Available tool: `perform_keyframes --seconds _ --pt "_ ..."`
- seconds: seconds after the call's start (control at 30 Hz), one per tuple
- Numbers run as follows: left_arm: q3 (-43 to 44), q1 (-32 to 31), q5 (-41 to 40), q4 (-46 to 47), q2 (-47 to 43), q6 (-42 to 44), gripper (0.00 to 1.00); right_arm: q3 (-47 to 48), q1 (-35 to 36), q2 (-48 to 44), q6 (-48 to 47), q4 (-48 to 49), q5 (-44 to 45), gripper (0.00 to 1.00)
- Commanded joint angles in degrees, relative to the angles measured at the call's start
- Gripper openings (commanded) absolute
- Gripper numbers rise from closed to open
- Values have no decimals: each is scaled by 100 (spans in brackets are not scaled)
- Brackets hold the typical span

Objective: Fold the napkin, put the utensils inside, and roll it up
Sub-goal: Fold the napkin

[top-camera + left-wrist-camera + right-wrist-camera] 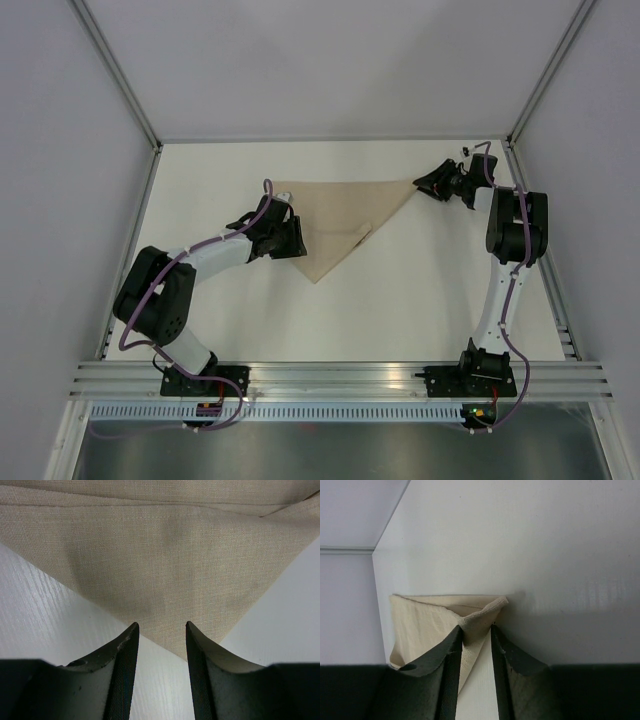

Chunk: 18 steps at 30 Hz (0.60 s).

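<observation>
The beige napkin (pixel 340 215) lies on the white table folded into a triangle, its long edge at the far side and its point toward me. My right gripper (pixel 422 184) is at the napkin's right corner. In the right wrist view that corner (pixel 480 617) is bunched up between the two fingertips, with my right gripper (pixel 476 628) closing on it. My left gripper (pixel 298 238) sits low at the napkin's left sloping edge. In the left wrist view it (pixel 162 625) stands open, a point of the napkin (pixel 170 570) reaching just between its tips, ungripped. The utensils are out of view.
White enclosure walls with metal posts (pixel 525 110) close in the table at the back and sides. The right gripper works near the back right corner. An aluminium rail (pixel 340 378) carrying both arm bases runs along the near edge.
</observation>
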Motion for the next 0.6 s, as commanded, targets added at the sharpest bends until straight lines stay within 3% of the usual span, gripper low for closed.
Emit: perform_keyframes --seconds 0.0,0.33,0.57 --pt "154 -27 122 -14 -123 -78 47 88 14 44 -63 96 126 35" --pt "163 -27 122 -23 -106 -78 47 -211 277 -1098 -1073 193 372 11" --pt "155 -27 78 -23 -272 -122 47 -527 654 -1942 -2030 -61 425 8"
